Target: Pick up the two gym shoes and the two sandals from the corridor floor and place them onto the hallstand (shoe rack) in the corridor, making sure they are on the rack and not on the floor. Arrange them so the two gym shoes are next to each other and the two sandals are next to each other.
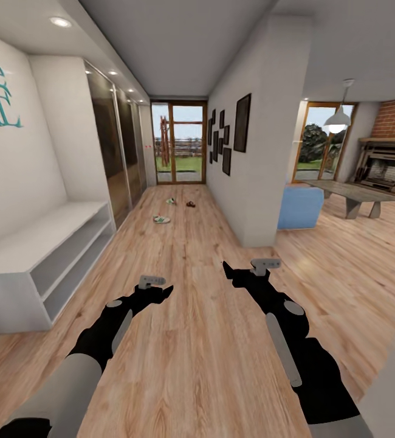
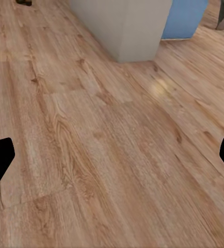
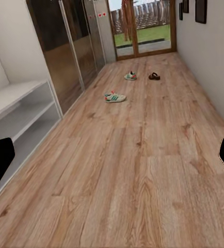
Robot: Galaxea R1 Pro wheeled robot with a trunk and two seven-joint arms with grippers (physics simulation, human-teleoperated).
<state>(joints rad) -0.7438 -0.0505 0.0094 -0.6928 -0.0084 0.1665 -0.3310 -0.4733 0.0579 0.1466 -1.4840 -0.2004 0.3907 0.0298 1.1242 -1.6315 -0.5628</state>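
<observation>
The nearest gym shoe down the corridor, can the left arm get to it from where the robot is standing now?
Probably not. The nearest gym shoe lies well down the corridor floor, far beyond the open left gripper. Nothing blocks the way; the robot likely must drive closer first.

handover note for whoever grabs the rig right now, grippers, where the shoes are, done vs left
Left gripper: open, empty, above bare floor.
Right gripper: open, empty.
Near gym shoe lies on the corridor floor well ahead; far gym shoe and one dark sandal lie further down toward the glass door. A second sandal cannot be made out.
Hallstand stands against the left wall, near the robot; no shoes on the parts in view.
Done: nothing placed yet.
Left: drive down the corridor, fetch each shoe, set the pairs side by side on the rack.
</observation>
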